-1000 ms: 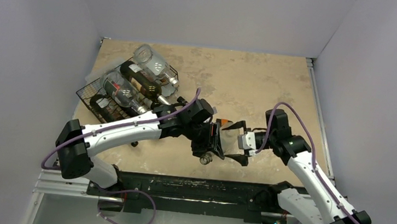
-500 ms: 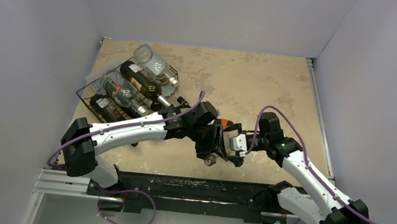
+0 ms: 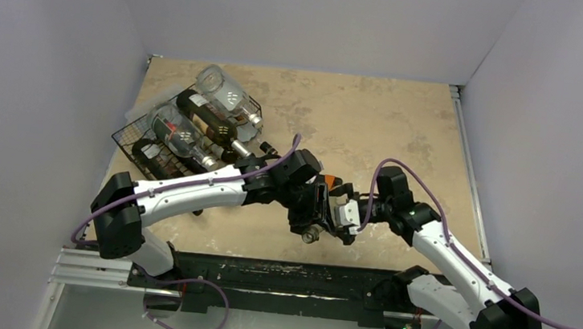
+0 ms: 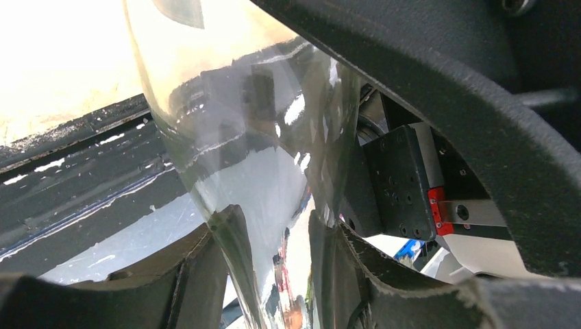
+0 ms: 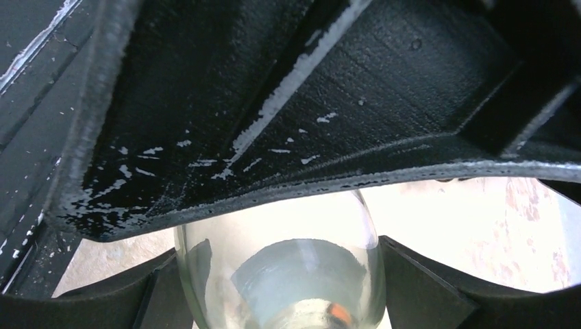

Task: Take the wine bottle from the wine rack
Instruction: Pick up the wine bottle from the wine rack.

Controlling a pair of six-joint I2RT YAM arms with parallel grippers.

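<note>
My left pincer [image 4: 270, 281] is clenched on the narrow part of the clear wine bottle [image 4: 253, 137]. My right pincer [image 5: 281, 301] has one finger at each side of the bottle's body; whether it presses, I cannot tell. The bottle is over the table [image 3: 373, 116], apart from the wine rack [image 3: 133, 137], where other bottles [image 3: 195, 123] lie.

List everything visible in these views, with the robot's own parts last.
wine rack: one, black wire, table's rear left
racked bottles: four visible, clear and dark, lying on the rack
clear wine bottle: one, clear glass, off the rack, between both grippers
table: one, mottled beige, under everything
left gripper: one, black, shut on the bottle's neck
right gripper: one, black, fingers flanking the bottle's body, grip unclear
</note>
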